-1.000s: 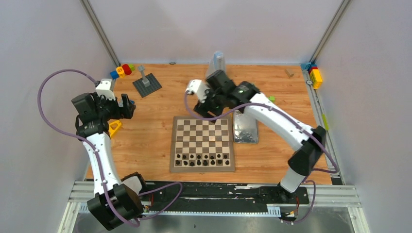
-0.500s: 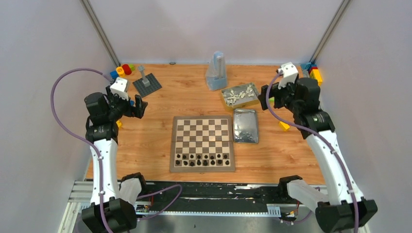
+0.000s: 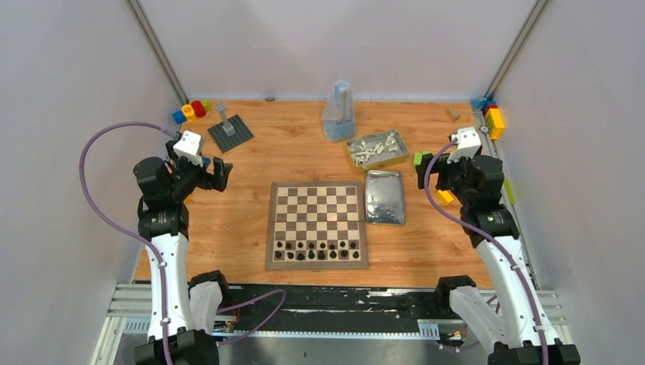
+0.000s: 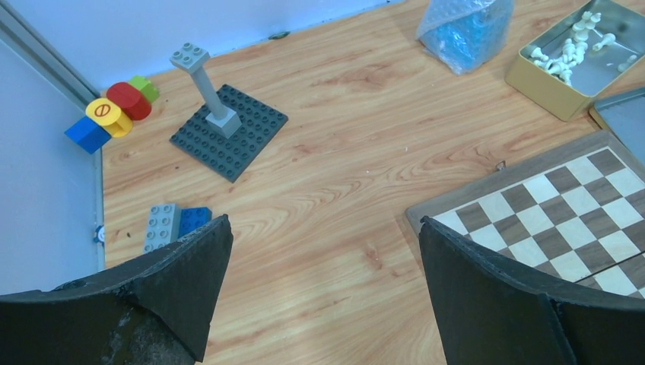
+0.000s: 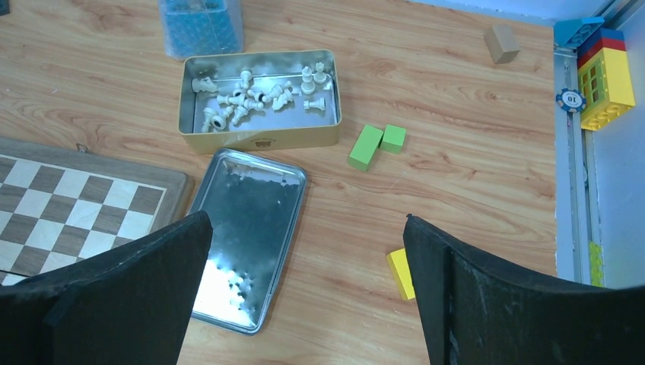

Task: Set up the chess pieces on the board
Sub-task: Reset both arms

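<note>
The checkered board (image 3: 317, 263) lies mid-table, and its corner shows in both wrist views (image 4: 563, 205) (image 5: 68, 205). Several black chess pieces (image 3: 317, 249) stand along its near edge. Several white chess pieces (image 5: 258, 95) lie jumbled in a gold tin (image 3: 376, 149) behind the board's right corner. My left gripper (image 3: 217, 172) (image 4: 323, 220) hangs open over bare wood left of the board, holding nothing. My right gripper (image 3: 422, 173) (image 5: 306, 217) hangs open right of the tin lid, also holding nothing.
The shiny tin lid (image 3: 385, 196) lies against the board's right side. A blue bag (image 3: 338, 114) stands behind the tin. A grey studded plate with a post (image 3: 230, 131) and coloured blocks (image 3: 192, 110) sit far left. Green blocks (image 5: 376, 143) and a yellow block (image 5: 399, 272) lie on the right.
My right arm has pulled back from over the board's far edge to the right side, its gripper opening wider. The left arm has shifted slightly right and stays open.
</note>
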Robot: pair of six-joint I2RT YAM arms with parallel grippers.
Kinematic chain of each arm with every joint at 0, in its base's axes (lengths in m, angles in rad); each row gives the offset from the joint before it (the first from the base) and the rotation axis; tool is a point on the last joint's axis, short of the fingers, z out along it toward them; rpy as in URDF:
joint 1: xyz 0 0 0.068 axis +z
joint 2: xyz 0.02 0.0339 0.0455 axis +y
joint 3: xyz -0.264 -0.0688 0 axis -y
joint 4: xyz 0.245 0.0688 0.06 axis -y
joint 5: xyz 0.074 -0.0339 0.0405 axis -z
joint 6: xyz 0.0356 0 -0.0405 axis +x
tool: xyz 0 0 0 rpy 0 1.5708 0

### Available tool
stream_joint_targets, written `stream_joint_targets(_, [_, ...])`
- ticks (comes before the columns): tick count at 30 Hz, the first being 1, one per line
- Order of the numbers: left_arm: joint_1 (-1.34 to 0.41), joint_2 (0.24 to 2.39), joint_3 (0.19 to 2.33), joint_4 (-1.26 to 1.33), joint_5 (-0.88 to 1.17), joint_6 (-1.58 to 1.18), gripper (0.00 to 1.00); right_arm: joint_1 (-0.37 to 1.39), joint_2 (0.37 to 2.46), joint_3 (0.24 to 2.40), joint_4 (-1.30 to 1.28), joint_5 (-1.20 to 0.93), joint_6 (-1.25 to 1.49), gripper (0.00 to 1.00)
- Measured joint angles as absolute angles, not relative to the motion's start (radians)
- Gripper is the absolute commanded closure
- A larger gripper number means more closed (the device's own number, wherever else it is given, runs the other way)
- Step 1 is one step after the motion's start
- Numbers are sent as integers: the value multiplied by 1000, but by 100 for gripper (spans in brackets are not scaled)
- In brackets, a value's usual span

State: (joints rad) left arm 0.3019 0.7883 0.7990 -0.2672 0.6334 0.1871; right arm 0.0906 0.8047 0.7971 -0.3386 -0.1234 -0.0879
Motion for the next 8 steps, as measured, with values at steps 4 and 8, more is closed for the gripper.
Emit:
stream_joint_targets(4, [302,788,798,-264,627,187,0,90,804,797,-318,-124,-88,0])
stream_joint_targets(8, [302,788,791,-261,628,188,0,90,804,797,-307,-124,-88,0])
